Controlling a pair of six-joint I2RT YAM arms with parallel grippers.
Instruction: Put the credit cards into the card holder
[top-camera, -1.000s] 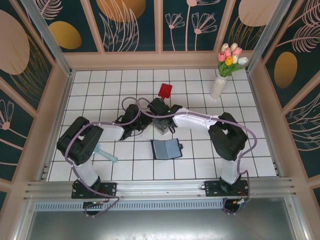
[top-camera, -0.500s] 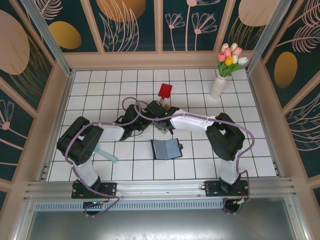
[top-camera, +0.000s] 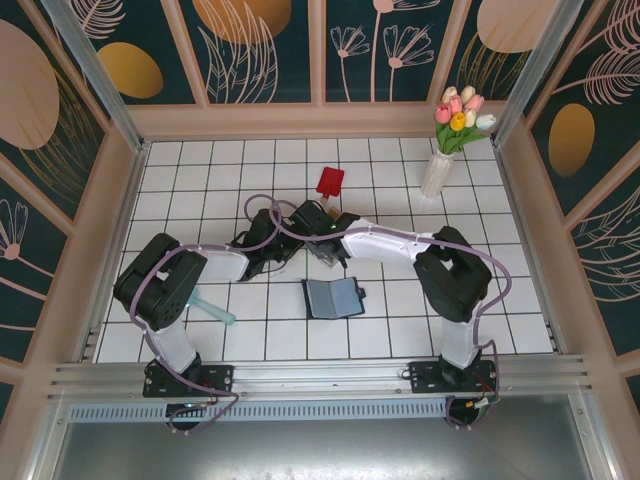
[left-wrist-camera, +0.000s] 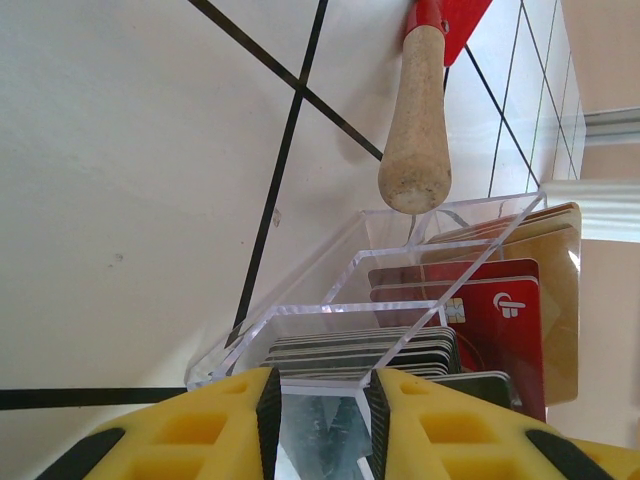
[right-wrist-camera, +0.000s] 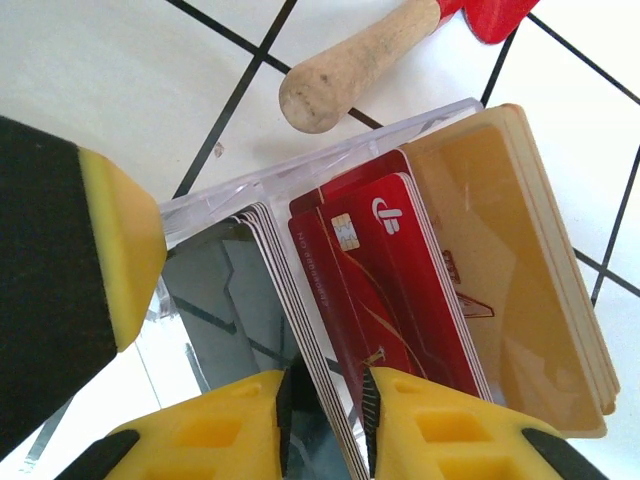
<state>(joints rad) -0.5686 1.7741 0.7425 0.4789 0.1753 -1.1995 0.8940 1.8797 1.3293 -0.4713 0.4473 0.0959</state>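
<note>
Credit cards (right-wrist-camera: 400, 270): red, gold and grey, upright in clear box (left-wrist-camera: 300, 290) at mid-table (top-camera: 200, 170), paddle handle (right-wrist-camera: 350, 65) just beside.
Card holder (top-camera: 332, 297): lies open, nearer the front edge; top view.
Left gripper (left-wrist-camera: 322, 420): low, clamped on the box wall.
Right gripper (right-wrist-camera: 326, 420): jaws narrow about the grey cards' edges, grip uncertain; a second ago it was already at the box.

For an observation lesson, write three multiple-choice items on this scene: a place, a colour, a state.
1. The dark navy folding wallet lies: A by the vase; B just on the robot's side of the clear plastic box; C inside that box.
2. The blade of the wooden-handled paddle is: A red; B green; C blue.
3. The wallet is: A snapped shut; B open; C rolled up.
Key: B, the top view shows it nearer than the box; A, the blade is red; B, its grey-blue inside faces up.
</note>
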